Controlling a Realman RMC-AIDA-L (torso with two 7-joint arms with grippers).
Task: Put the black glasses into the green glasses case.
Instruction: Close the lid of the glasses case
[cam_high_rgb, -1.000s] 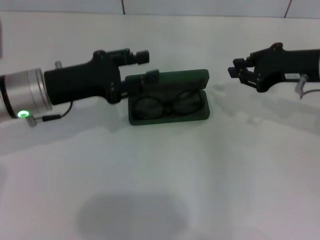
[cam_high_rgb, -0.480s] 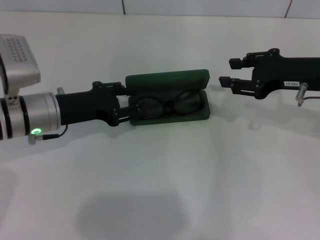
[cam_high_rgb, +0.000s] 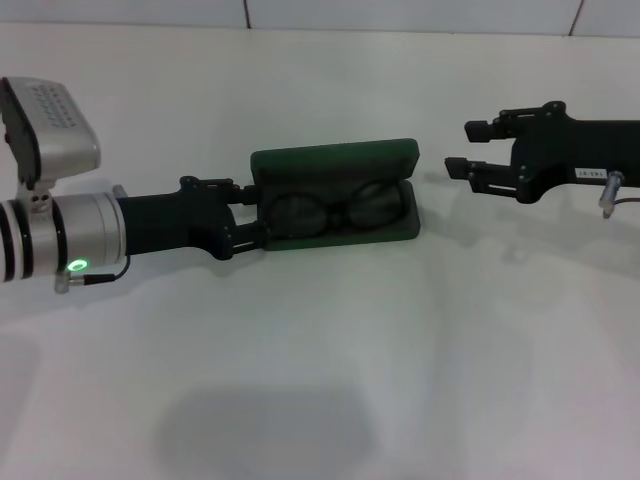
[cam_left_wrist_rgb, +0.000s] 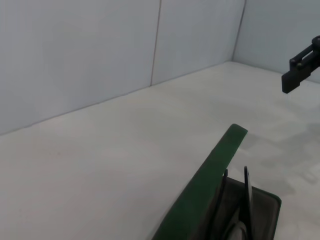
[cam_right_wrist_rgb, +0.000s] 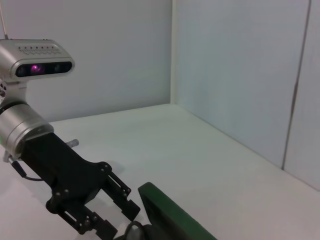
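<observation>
1. The tabletop (cam_high_rgb: 320, 380) is a smooth, matte white surface, bare in the nearest stretch in front of the robot.
2. The green glasses case (cam_high_rgb: 336, 195) lies near the middle of the tabletop: a dark green, hard, rounded-rectangular shell, hinged open with its lid standing up along the far edge.
3. Inside its tray are the black glasses (cam_high_rgb: 338, 208), a thin dark frame with two round-oval lenses side by side, standing on edge and sticking up above the walls.
4. The left tool (cam_high_rgb: 247, 212) is chunky and matte black on a brushed silver wrist; its fingers are spread, one at the lid's near-left corner and one at the tray's left end wall.
5. The right tool (cam_high_rgb: 470, 148) hangs well apart from the case, off its right end, its two blocky black fingers spread and holding nothing.
</observation>
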